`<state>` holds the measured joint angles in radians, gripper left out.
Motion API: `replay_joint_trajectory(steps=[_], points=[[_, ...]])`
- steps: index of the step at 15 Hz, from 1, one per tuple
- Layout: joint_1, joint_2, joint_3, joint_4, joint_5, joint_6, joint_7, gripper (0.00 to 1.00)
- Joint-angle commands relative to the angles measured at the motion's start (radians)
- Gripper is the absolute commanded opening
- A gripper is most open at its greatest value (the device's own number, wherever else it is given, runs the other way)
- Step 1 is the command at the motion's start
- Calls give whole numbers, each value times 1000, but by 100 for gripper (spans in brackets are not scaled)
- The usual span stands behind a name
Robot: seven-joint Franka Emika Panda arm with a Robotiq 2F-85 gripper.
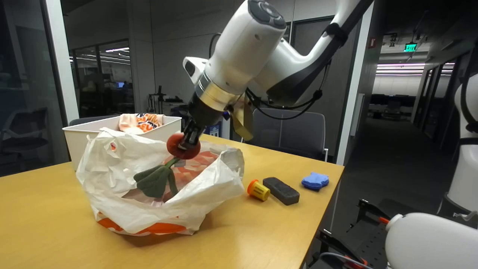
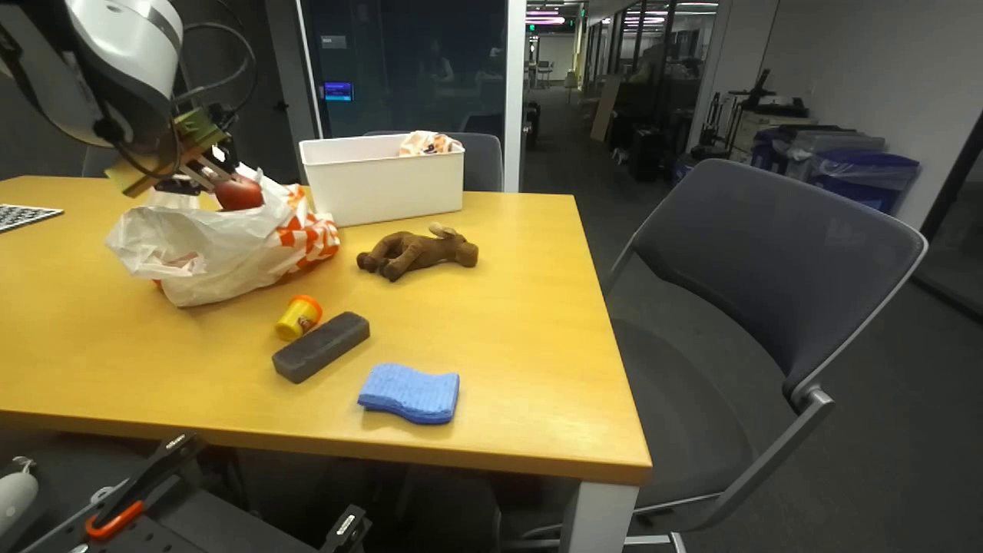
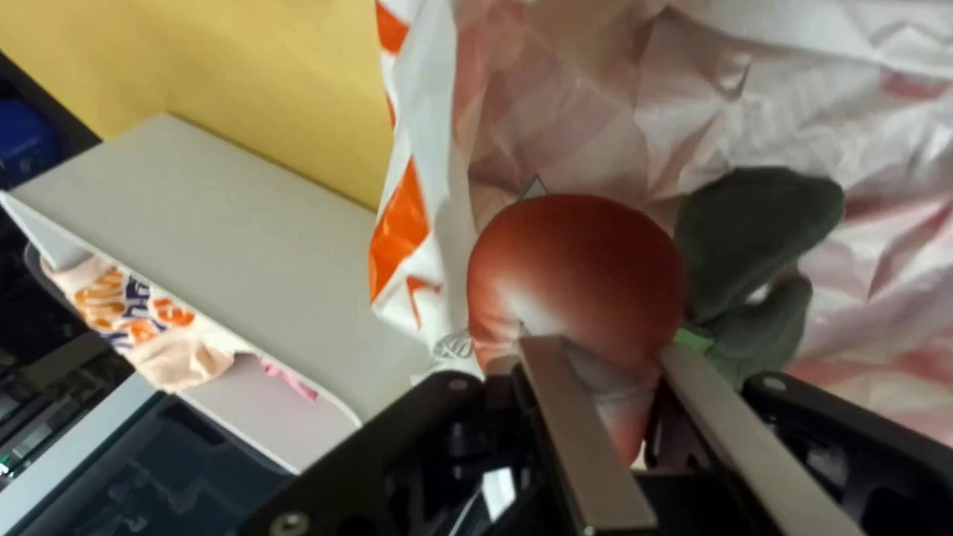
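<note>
Red rounded plush toy (image 3: pixel 577 257) with a green stem (image 1: pixel 173 162) and dark green fabric leaves (image 1: pixel 155 183): found secured in the end effector (image 3: pixel 610 350), whose 2 fingers (image 3: pixel 584 439) pinch the soft red body. Position: over the open mouth of a crumpled white plastic bag with orange print (image 1: pixel 213 200), which sits on a yellow wood-toned tabletop (image 2: pixel 507 322). The leaves hang below the grip, toward the bag's interior; contact with the plastic cannot be confirmed.

Step in hand, as judged: handling of the held toy at the bag's opening; whether it is bound in or out cannot be established. Next move, in this assessment, calls for a firm pinch and a path that carries the drooping leaves clear of the bag's rim, with release only over sound support. Adjacent to the bag: a rectangular white plastic bin (image 2: pixel 384 184) and a small yellow tub with an orange lid (image 2: pixel 299 317).
</note>
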<state>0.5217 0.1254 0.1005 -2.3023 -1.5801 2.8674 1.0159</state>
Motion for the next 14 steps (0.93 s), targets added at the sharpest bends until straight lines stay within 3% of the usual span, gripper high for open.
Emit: replay_joint_trajectory(steps=[1,4,6,7,11,14], points=[[-25,65,-17,9,64,23,-17,51],[-54,36,-20,-20,155,56,-59,74],[-83,-15,-14,-59,283,101,-139,89],[-162,-35,56,-81,370,120,-209,96],[-210,-107,71,-150,665,188,-426,100],[-217,-243,58,-212,762,214,-422,100]])
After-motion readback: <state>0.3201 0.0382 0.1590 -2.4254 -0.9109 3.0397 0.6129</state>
